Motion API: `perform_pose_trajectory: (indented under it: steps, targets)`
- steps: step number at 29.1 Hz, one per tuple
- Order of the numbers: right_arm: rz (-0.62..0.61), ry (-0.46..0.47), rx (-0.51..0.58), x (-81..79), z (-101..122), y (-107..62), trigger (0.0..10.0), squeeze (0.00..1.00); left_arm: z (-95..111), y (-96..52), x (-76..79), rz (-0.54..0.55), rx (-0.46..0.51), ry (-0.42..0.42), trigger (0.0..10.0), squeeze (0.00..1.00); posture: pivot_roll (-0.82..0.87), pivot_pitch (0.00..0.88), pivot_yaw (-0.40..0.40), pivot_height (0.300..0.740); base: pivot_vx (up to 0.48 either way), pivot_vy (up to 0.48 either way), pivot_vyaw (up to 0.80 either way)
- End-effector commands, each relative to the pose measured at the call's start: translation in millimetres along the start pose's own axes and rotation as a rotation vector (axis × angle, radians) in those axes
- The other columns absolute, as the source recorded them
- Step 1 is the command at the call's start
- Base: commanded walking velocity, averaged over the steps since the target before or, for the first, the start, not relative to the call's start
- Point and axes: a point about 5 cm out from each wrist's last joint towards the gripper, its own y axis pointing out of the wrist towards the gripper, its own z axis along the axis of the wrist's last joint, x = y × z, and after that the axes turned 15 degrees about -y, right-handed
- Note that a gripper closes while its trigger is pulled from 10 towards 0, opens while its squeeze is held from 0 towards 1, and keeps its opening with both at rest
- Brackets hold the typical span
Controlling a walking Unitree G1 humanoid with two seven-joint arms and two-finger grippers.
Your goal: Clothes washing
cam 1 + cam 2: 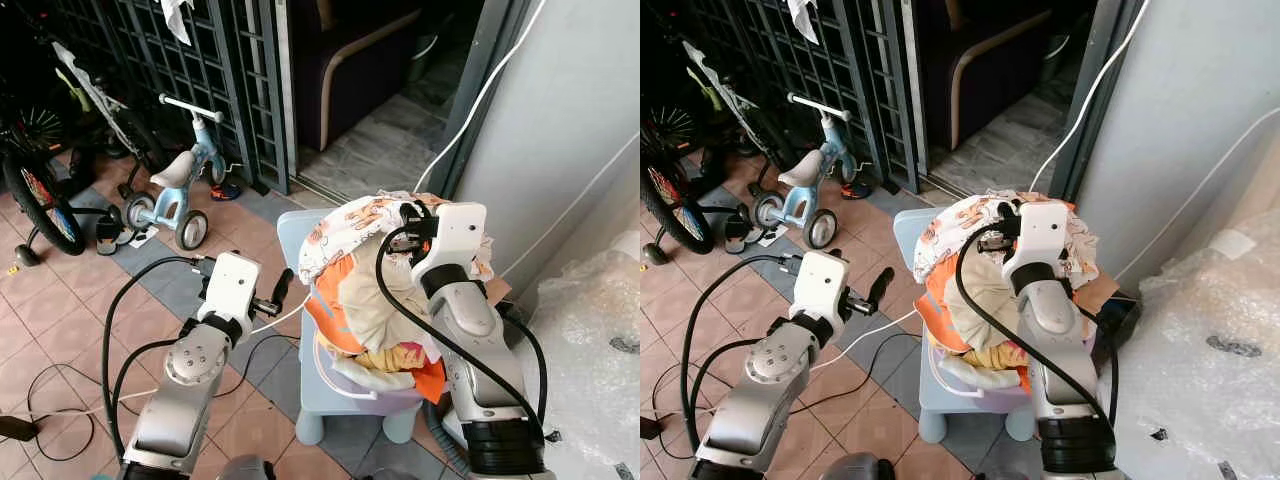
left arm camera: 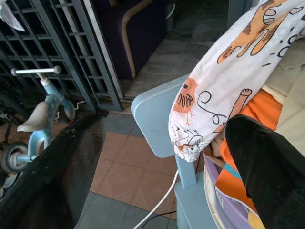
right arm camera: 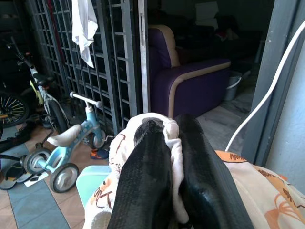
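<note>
A purple laundry basket (image 1: 385, 398) heaped with clothes stands on a light blue plastic chair (image 1: 300, 235). On top lies a white printed garment (image 1: 345, 225) with orange animal figures, over orange and cream pieces (image 1: 380, 305). My right gripper (image 1: 400, 240) sits at the top of the heap, shut on a fold of the white printed garment (image 3: 171, 143), which bulges between its black fingers (image 3: 143, 191). My left gripper (image 1: 283, 290) hangs open just left of the chair, beside the garment's hanging cuff (image 2: 188, 138), touching nothing.
A light blue tricycle (image 1: 175, 190) and bicycles (image 1: 40, 190) stand left by a dark metal gate (image 1: 200, 60). A purple armchair (image 3: 190, 81) sits beyond the open doorway. Grey wall and bubble wrap (image 1: 590, 330) are on the right. Cables (image 1: 60, 390) lie on the tiled floor.
</note>
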Motion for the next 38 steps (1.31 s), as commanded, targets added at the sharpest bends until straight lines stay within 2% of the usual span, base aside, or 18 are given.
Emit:
perform_pose_trajectory:
  steps: [1,5,13,21,27,31,36,38]
  targets:
    - [-0.04,-0.01,-0.023,6.6,-3,-1.4,10.0,0.0,2,1.2,5.2,-0.013,0.009,-0.006,10.0,0.0,-0.06,0.022,0.019,0.74,0.0,0.0,0.0]
    - [-0.046,-0.029,-0.014,8.7,1,-0.7,10.0,0.0,4,3.4,9.0,-0.025,0.027,0.005,10.0,0.0,-0.08,0.054,0.028,0.74,0.0,0.0,-0.19]
    - [-0.084,-0.075,0.035,19.2,12,3.0,10.0,0.0,8,6.4,11.2,-0.041,0.041,0.005,10.0,0.0,-0.1,0.042,0.021,0.74,0.0,0.0,-0.78]
    - [-0.072,-0.078,0.057,17.3,19,8.4,10.0,0.0,10,10.6,13.5,-0.04,0.062,-0.006,10.0,0.0,-0.11,0.038,0.01,0.74,0.0,0.0,-0.8]
    - [-0.051,-0.151,0.125,14.0,28,6.3,10.0,0.0,8,9.3,15.9,-0.046,0.067,-0.018,10.0,0.0,-0.11,0.037,0.008,0.74,0.0,0.0,0.0]
    - [-0.081,-0.168,0.155,18.0,35,5.2,10.0,0.0,11,9.6,17.9,-0.049,0.083,-0.033,10.0,0.0,-0.11,0.032,0.009,0.74,0.0,0.0,0.0]
    - [-0.094,-0.265,0.22,25.9,45,12.2,10.0,0.0,11,11.8,18.4,-0.057,0.089,-0.021,10.0,0.0,-0.11,0.02,0.012,0.74,0.0,0.0,0.0]
    - [-0.096,-0.277,0.227,28.2,47,14.1,10.0,0.0,11,11.9,18.9,-0.06,0.088,-0.021,10.0,0.0,-0.11,0.019,0.011,0.74,0.0,-0.122,0.0]
